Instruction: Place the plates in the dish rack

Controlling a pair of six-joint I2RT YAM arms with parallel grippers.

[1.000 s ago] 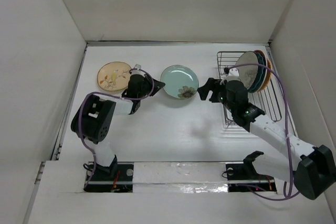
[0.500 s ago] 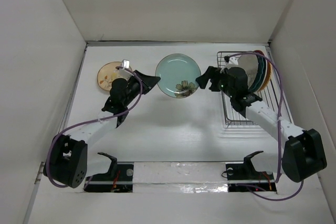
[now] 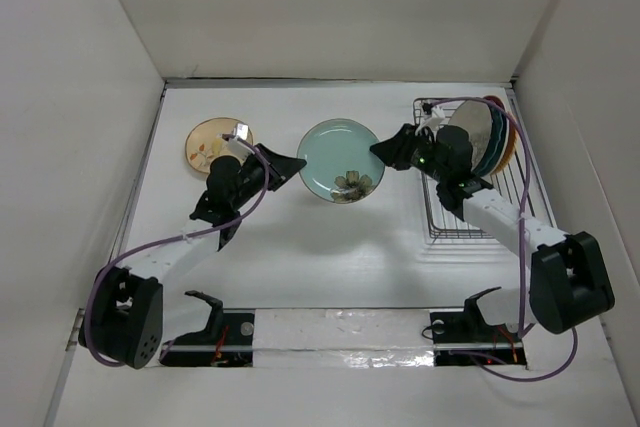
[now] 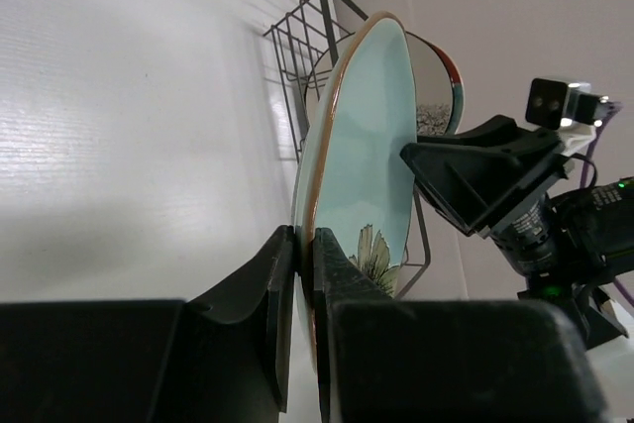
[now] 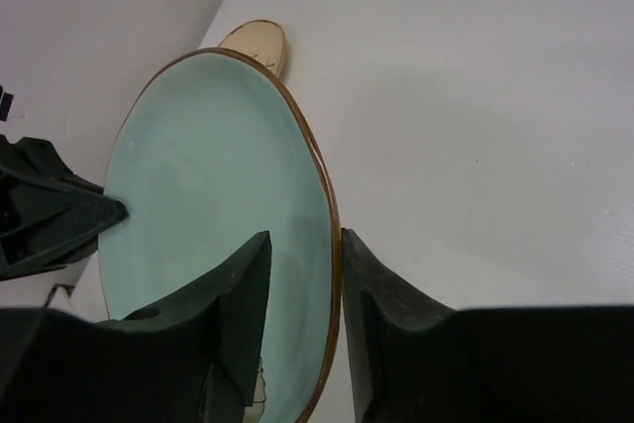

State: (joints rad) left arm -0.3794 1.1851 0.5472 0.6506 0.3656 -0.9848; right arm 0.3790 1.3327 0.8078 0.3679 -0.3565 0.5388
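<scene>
The left gripper (image 4: 302, 250) pinches the rim of the pale green plate (image 3: 338, 157), holding it off the table beside the dish rack (image 3: 450, 227). The right gripper (image 5: 304, 240) straddles the opposite rim, seemingly loose. Its arm partly hides the racked plates.

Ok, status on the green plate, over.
Left end effector shut on pale green plate rim, plate up off table. Right end effector open, straddling opposite rim. Right arm partly blocking dish rack.
</scene>
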